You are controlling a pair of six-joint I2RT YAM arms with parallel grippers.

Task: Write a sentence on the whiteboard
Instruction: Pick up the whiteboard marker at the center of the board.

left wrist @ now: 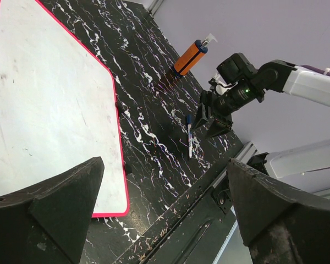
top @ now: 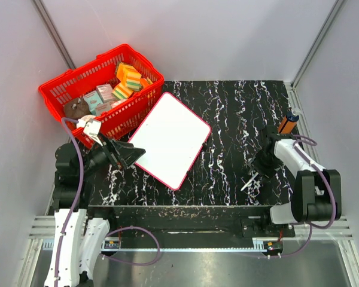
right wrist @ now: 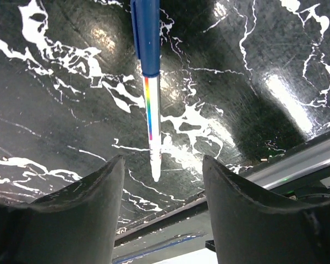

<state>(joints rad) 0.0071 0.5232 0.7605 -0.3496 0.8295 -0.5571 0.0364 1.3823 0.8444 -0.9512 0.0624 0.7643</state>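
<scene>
Pick-up step: marker (right wrist: 152,110) flat on table (top: 239,119) betw. parted, non-touching fingers of R gripper (right wrist: 162,162), L gripper (left wrist: 165,165) wide open by blank whiteboard (top: 170,139) lying mid-left beside basket (top: 66,89); next req. squeezing barrel squarely, then lift.

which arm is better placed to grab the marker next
Right. The right gripper hangs directly over the marker lying on the table, with its open jaws either side of it. The left gripper sits open by the whiteboard's left edge, far across from the marker.
</scene>
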